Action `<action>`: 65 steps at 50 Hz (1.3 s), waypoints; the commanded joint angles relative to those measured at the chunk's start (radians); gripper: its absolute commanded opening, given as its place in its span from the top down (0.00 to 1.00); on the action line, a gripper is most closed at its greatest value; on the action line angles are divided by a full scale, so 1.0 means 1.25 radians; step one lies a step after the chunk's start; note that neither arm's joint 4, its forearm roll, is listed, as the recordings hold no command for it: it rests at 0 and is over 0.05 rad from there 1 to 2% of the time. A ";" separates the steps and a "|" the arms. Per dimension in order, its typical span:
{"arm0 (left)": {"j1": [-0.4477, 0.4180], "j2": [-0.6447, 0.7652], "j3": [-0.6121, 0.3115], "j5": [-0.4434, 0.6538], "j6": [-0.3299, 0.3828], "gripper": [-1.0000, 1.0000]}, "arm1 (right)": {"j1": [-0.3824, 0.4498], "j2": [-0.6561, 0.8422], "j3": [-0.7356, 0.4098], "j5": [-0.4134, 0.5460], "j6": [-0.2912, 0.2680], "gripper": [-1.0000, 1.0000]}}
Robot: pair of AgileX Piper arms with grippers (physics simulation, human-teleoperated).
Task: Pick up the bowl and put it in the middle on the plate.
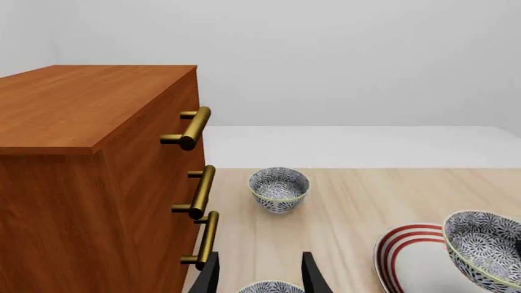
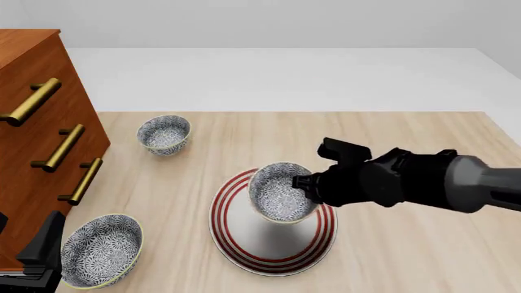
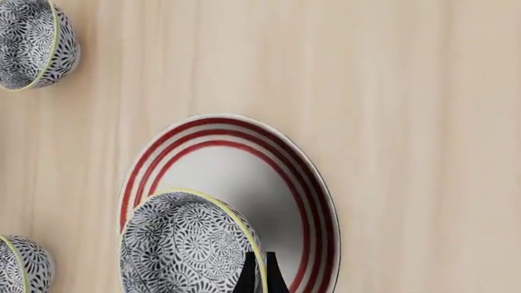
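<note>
My right gripper [image 2: 304, 183] is shut on the near rim of the bowl [image 2: 279, 194], a small white bowl with a dense blue-grey pattern. The bowl hangs slightly tilted above the plate [image 2: 244, 259], a wide white plate with three red rings, and casts a shadow on its centre. In the right wrist view the two fingertips [image 3: 258, 276] pinch the bowl's [image 3: 183, 244] yellowish rim over the plate [image 3: 313, 195]. My left gripper [image 1: 260, 278] is open near the table's front left corner, above another bowl.
A wooden drawer cabinet [image 2: 36, 122] with brass handles [image 2: 61, 148] stands along the left. One look-alike bowl [image 2: 165, 134] sits at the back left, another [image 2: 99, 250] at the front left beside my left gripper [image 2: 41, 253].
</note>
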 commanded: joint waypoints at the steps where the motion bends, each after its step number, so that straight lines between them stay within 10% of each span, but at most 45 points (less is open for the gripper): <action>1: 0.000 0.000 0.000 0.000 0.000 0.00 | 0.015 0.040 0.012 -0.032 0.009 1.00; 60: 0.000 0.000 0.000 0.000 0.000 0.00 | 0.020 0.083 0.017 -0.062 0.018 1.00; 61: 0.000 0.000 0.000 0.000 0.000 0.00 | 0.020 0.082 0.018 -0.062 0.020 0.00; 65: 0.000 0.000 0.000 0.000 0.000 0.00 | 0.033 0.084 0.022 -0.068 0.038 0.00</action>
